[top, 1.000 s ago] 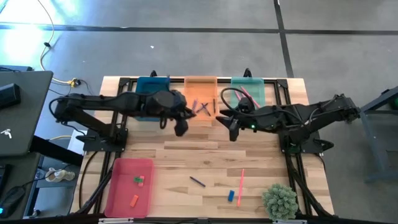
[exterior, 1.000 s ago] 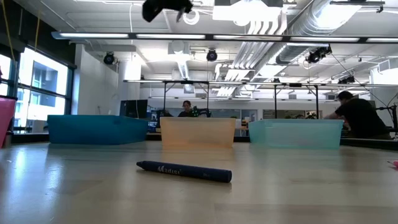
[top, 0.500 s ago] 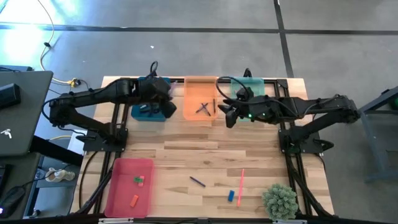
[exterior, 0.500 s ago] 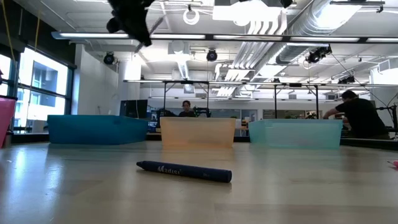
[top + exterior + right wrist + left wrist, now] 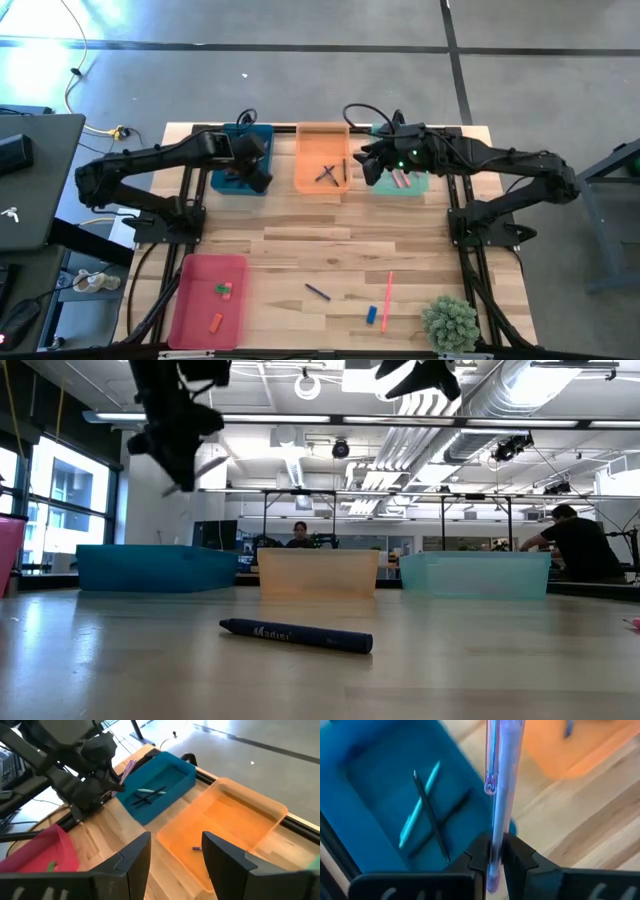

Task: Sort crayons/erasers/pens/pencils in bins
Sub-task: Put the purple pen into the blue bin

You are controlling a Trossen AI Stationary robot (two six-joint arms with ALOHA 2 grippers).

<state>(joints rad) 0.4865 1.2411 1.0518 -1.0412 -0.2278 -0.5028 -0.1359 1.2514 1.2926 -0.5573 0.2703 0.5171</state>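
Note:
My left gripper (image 5: 494, 852) is shut on a clear purple-tinted pen (image 5: 502, 775) and hovers over the near right corner of the dark teal-blue bin (image 5: 232, 172); it also shows in the low view (image 5: 178, 452). That bin (image 5: 375, 785) holds a light teal pen and dark pens lying crossed. My right gripper (image 5: 175, 855) is open and empty, up above the gap between the orange bin (image 5: 322, 158) and the mint green bin (image 5: 408, 178). Orange holds dark blue sticks, mint holds pink sticks. The pink-red bin (image 5: 190, 300) holds green and orange erasers (image 5: 224, 290). My left gripper pinches the pen between its two fingers close to one end (image 5: 495, 837). The rest of the pen, with its clip (image 5: 490, 786), sticks out well past the fingertips. The pen is lifted clear, above the teal-blue bin's edge and the table.
A dark blue crayon (image 5: 318, 292) (image 5: 296, 635), a pink-red stick (image 5: 387, 298) and a blue eraser (image 5: 371, 314) lie on the near part of the table. A green plant (image 5: 450, 322) stands at the near right corner. People are in the room beyond.
My left gripper has carried the pen from the orange bin's near left corner toward the table's left, to the teal-blue bin, and has come lower. My right gripper has moved toward the far edge, from the bare table up to the orange and mint bins.

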